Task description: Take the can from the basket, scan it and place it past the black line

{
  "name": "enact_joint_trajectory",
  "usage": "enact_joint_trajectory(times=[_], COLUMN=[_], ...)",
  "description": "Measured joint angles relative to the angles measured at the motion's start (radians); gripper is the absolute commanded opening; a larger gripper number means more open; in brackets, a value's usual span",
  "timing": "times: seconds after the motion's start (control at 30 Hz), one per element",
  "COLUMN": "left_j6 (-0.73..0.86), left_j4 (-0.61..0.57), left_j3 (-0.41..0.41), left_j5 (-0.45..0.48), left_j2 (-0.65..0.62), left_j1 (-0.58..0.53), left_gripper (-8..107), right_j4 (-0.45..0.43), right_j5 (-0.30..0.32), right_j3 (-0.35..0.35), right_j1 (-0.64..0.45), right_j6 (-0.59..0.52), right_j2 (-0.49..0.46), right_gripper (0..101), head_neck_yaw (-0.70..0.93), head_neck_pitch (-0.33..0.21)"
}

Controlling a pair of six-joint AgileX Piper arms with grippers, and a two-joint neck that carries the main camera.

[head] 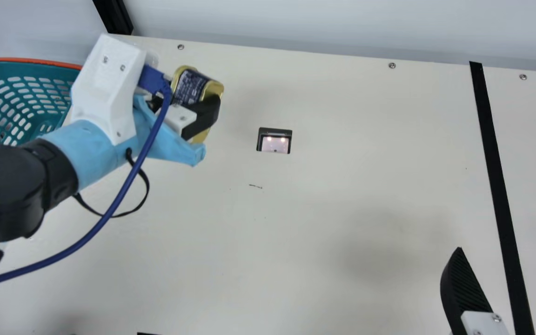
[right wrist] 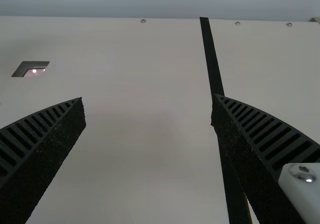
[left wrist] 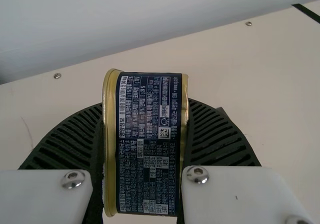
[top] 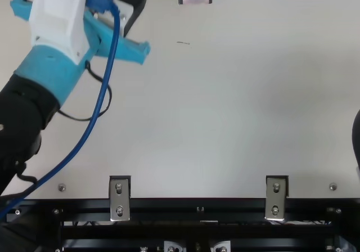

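The teal basket (head: 0, 72) sits at far left. Just right of it, my left gripper (head: 198, 100) is closed on the can (head: 188, 86), a ribbed finger on each side; it looks clear of the table, though its height is hard to judge. Right of that is the scanner (head: 275, 141), between the can and the black line (head: 496, 181). At near right my right gripper (head: 503, 258) hangs wide open by the line.
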Motion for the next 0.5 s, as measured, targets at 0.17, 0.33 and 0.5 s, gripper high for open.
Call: enact_joint_trajectory(times=[0.17,0.33,0.5], left_j6=[0.149,0.277,0.400], left_j4=[-0.078,-0.149,-0.223], left_j3=[0.035,0.065,0.083], left_j5=[-0.047,-0.046,-0.031], left_j2=[-0.005,-0.003,0.009], left_j1=[-0.009,-0.062,-0.138], left_gripper=[10,10,10], right_j4=[0.000,0.000,0.000], right_j5=[0.000,0.000,0.000], right_j3=[0.000,0.000,0.000], right_j1=[0.000,0.000,0.000], right_j6=[0.000,0.000,0.000], right_j2=[0.000,0.000,0.000], right_gripper=[101,101,101], head_neck_yaw=[0.005,0.000,0.005], head_neck_pitch=[0.000,0.005,0.000])
